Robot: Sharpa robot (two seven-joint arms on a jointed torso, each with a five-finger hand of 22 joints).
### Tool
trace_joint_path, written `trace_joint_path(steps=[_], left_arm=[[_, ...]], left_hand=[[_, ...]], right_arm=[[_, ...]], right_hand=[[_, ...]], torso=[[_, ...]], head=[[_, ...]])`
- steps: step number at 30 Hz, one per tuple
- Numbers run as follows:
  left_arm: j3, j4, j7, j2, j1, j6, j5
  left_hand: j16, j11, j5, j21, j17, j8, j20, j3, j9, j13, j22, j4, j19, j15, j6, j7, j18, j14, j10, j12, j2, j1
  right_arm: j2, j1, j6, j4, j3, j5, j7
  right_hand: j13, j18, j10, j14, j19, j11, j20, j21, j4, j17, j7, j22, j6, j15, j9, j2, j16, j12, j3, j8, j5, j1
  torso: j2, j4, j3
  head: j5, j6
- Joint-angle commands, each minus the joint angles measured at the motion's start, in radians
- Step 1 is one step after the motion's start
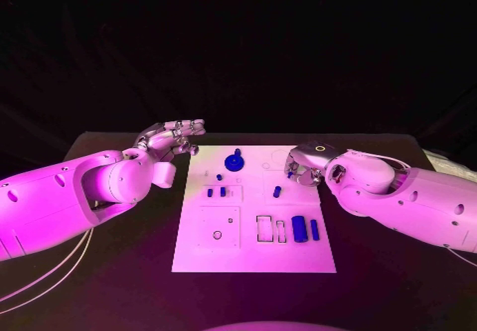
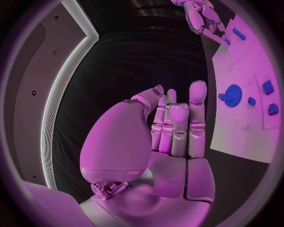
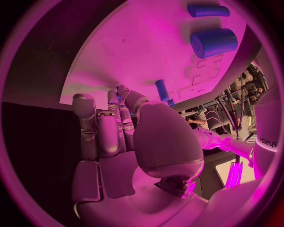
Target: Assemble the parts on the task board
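Observation:
The white task board (image 1: pixel 254 238) lies in the middle of the table. A blue gear (image 1: pixel 234 162) sits near its far edge, also in the left wrist view (image 2: pixel 232 93). Small blue parts (image 1: pixel 217 193) and a short peg (image 1: pixel 277 192) are at mid-board. A thick blue cylinder (image 1: pixel 298 225) and a thin rod (image 1: pixel 314 229) lie at the near right. My left hand (image 1: pixel 169 141) hovers off the board's far left corner, fingers extended, holding nothing. My right hand (image 1: pixel 301 169) is over the far right part of the board, fingertips (image 3: pixel 121 97) pinching a small blue part (image 1: pixel 291 174) close to the peg (image 3: pixel 161 90).
Rectangular and round recesses (image 1: pixel 268 229) mark the near half of the board. Black table surface (image 1: pixel 119 276) surrounds the board on all sides. The cylinder (image 3: pixel 214 42) and rod (image 3: pixel 208 10) lie nearer than my right hand's fingers.

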Motion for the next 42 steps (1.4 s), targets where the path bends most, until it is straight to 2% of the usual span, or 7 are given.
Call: trace_joint_path(steps=[1, 11, 17, 21, 31, 36, 42], left_arm=[[0.001, -0.001, -0.002, 0.003, 0.0, 0.014, -0.004], [0.001, -0.014, -0.008, 0.006, 0.0, 0.017, -0.005], [0.001, -0.02, -0.009, 0.006, 0.0, 0.019, -0.005], [0.001, -0.021, -0.01, 0.008, 0.0, 0.021, -0.005], [0.001, -0.02, -0.013, 0.014, 0.0, 0.024, -0.005], [0.001, -0.015, -0.014, 0.017, 0.0, 0.025, -0.005], [0.001, -0.009, -0.015, 0.022, 0.0, 0.029, -0.005]], left_hand=[[-0.006, 0.001, 0.001, -0.006, -0.001, 0.005, -0.004, -0.003, -0.001, 0.001, -0.001, -0.004, 0.0, 0.001, -0.008, 0.002, 0.008, -0.007, -0.01, 0.007, 0.007, 0.003], [-0.009, 0.005, 0.001, -0.023, -0.008, 0.004, -0.002, -0.01, -0.002, 0.004, -0.01, -0.004, -0.004, 0.004, -0.016, 0.007, 0.009, -0.01, -0.02, 0.013, 0.004, -0.001], [-0.011, 0.006, 0.001, -0.03, -0.012, 0.004, -0.001, -0.012, -0.003, 0.005, -0.014, -0.004, -0.006, 0.005, -0.019, 0.008, 0.01, -0.012, -0.024, 0.015, 0.003, -0.003], [-0.011, 0.006, 0.001, -0.03, -0.012, 0.004, -0.001, -0.012, -0.003, 0.005, -0.014, -0.004, -0.006, 0.005, -0.019, 0.008, 0.01, -0.012, -0.024, 0.015, 0.003, -0.003], [-0.012, 0.007, 0.001, -0.035, -0.014, 0.003, 0.0, -0.013, -0.003, 0.005, -0.016, -0.005, -0.007, 0.005, -0.02, 0.009, 0.01, -0.013, -0.026, 0.016, 0.003, -0.003], [-0.012, 0.007, 0.001, -0.035, -0.014, 0.003, 0.0, -0.013, -0.003, 0.005, -0.016, -0.005, -0.007, 0.005, -0.02, 0.009, 0.01, -0.013, -0.026, 0.016, 0.003, -0.003], [-0.012, 0.007, 0.001, -0.035, -0.015, 0.004, 0.0, -0.013, -0.003, 0.005, -0.017, -0.005, -0.007, 0.006, -0.021, 0.009, 0.01, -0.013, -0.027, 0.017, 0.003, -0.003]], right_arm=[[-0.009, 0.001, -0.072, 0.011, 0.002, 0.021, -0.013], [-0.043, 0.003, -0.125, 0.078, 0.006, 0.061, 0.0], [-0.066, 0.003, -0.149, 0.147, 0.011, 0.072, 0.004], [-0.066, 0.003, -0.155, 0.195, 0.013, 0.085, 0.01], [-0.012, -0.008, -0.108, 0.261, 0.011, 0.098, 0.024], [0.018, -0.023, -0.077, 0.261, 0.007, 0.095, 0.029], [0.054, -0.052, -0.03, 0.248, 0.003, 0.093, 0.041]], right_hand=[[-0.001, -0.017, 0.006, 0.047, 0.008, 0.001, -0.001, 0.005, -0.001, 0.003, 0.006, 0.005, 0.006, -0.007, 0.001, 0.004, 0.006, -0.001, 0.007, -0.002, 0.0, -0.002], [-0.002, -0.018, 0.007, 0.047, 0.011, 0.002, -0.001, 0.009, -0.001, 0.005, 0.007, 0.01, 0.006, -0.007, 0.001, 0.002, 0.007, -0.002, 0.008, -0.002, 0.001, -0.003], [-0.002, -0.018, 0.007, 0.048, 0.012, 0.002, -0.001, 0.011, -0.001, 0.006, 0.007, 0.013, 0.006, -0.007, 0.001, 0.002, 0.009, -0.003, 0.009, -0.002, 0.001, -0.003], [-0.002, -0.018, 0.009, 0.047, 0.014, 0.002, -0.001, 0.013, -0.003, 0.006, 0.008, 0.016, 0.007, -0.008, 0.002, 0.0, 0.009, -0.004, 0.013, -0.002, 0.001, -0.001], [-0.003, -0.018, 0.011, 0.047, 0.014, 0.002, -0.001, 0.013, -0.004, 0.006, 0.008, 0.014, 0.007, -0.008, 0.002, 0.0, 0.009, -0.005, 0.016, -0.003, 0.001, 0.001], [-0.003, -0.017, 0.011, 0.047, 0.013, 0.002, -0.001, 0.013, -0.005, 0.006, 0.009, 0.013, 0.007, -0.008, 0.003, 0.001, 0.009, -0.006, 0.017, -0.003, 0.001, 0.002], [-0.003, -0.017, 0.01, 0.047, 0.013, 0.003, -0.001, 0.013, -0.004, 0.005, 0.01, 0.013, 0.006, -0.008, 0.003, 0.001, 0.009, -0.007, 0.019, -0.004, 0.001, 0.002]], torso=[[0.0, -0.0003, -0.0008], [0.0, 0.0, -0.0001], [0.0, 0.0014, -0.0013], [0.0, 0.0008, -0.0016], [0.0, 0.0012, -0.0029], [0.001, 0.0015, -0.0036], [0.002, 0.0014, -0.003]], head=[[-0.001, 0.003], [-0.003, 0.002], [-0.002, 0.002], [0.005, 0.002], [0.029, -0.009], [0.043, -0.017], [0.048, -0.02]])
